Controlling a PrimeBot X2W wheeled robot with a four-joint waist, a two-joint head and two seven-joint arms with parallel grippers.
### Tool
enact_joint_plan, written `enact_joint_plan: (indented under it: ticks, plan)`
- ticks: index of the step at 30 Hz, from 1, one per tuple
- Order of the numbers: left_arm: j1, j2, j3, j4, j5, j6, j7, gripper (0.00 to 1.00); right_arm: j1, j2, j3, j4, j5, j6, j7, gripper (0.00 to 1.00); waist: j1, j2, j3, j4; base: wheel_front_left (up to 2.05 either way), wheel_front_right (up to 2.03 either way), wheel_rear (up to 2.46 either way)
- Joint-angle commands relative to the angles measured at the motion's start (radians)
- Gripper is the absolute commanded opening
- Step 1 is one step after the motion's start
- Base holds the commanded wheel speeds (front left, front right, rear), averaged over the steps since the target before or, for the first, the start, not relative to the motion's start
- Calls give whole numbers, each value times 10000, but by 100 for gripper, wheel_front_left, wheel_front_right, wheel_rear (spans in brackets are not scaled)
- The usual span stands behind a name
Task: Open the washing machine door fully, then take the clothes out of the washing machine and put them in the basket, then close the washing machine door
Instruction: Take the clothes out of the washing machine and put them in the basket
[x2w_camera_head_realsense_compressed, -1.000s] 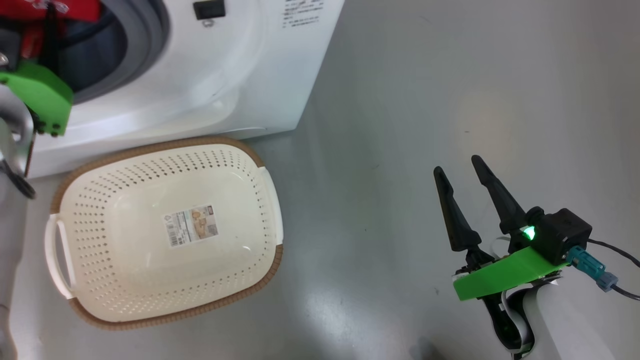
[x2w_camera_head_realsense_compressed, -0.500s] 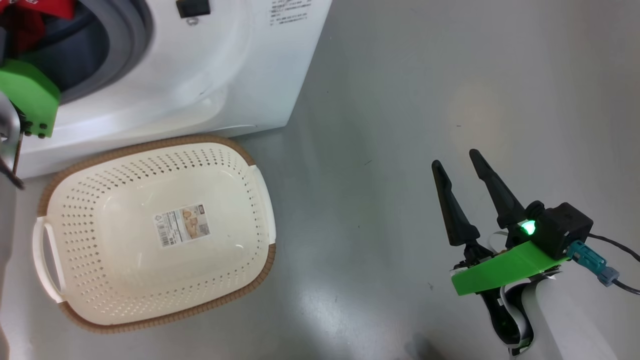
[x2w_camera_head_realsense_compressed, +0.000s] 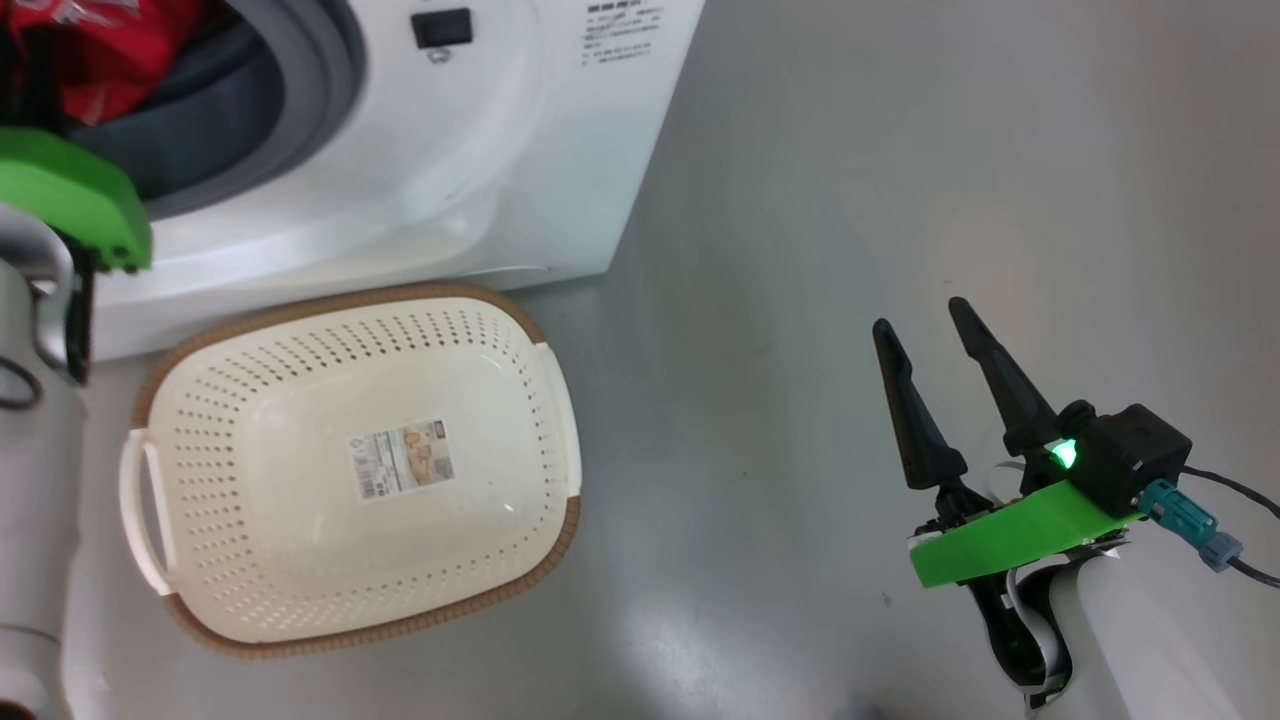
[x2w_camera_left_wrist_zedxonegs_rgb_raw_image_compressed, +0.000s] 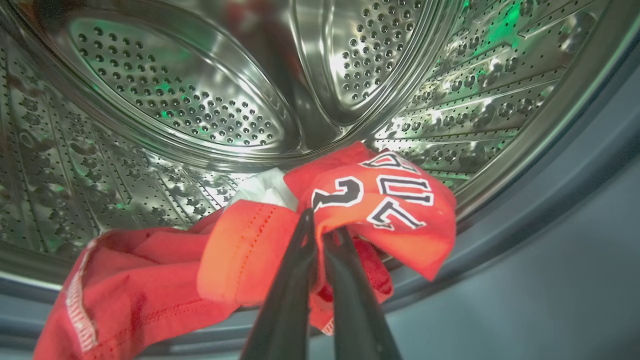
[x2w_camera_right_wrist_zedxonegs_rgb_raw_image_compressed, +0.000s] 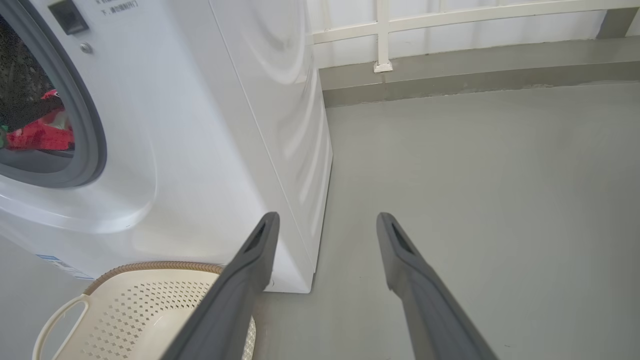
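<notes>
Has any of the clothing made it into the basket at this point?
No, the basket holds just its sticker on a bare cream floor, while the red clothes are in the washing machine.

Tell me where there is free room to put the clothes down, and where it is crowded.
The basket is bare inside, save one sticker. Bare floor lies between the basket and the open right tool. Crowded: inside the drum, where the left tool grips the clothes.
</notes>
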Motion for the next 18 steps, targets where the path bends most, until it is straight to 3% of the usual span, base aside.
enact_joint_plan:
  ticks: [1, 12, 18]
  plan:
    - [463, 331, 390, -527, -217, -86, -51, 0, 57, -13, 104, -148, -149, 35, -65, 100, 0, -1, -290, 205, 0, 0, 0]
    - [2382, -291, 1569, -2343, -736, -231, -51, 0, 372, -12, -264, -41, -466, 35, -65, 100, 0, -1, -1101, 601, 0, 0, 0]
    - [3476, -743, 2317, -3599, -873, -542, -51, 0, 639, -12, -560, -53, -590, 35, -65, 100, 0, -1, -1484, 816, 0, 0, 0]
